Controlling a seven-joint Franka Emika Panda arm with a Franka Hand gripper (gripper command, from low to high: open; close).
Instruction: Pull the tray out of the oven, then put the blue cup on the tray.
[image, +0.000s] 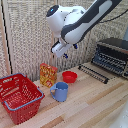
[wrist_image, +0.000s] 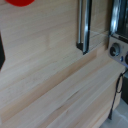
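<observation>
The open glass door lies in front of the oven (image: 113, 56). The blue cup (image: 60, 91) stands untouched near the red bowl. The gripper (image: 60, 49) hangs high above; it is wide open.

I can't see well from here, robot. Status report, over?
Tool raised above the table, open. Glass oven door open. Light blue plastic cup untouched, red bowl nearby.
</observation>
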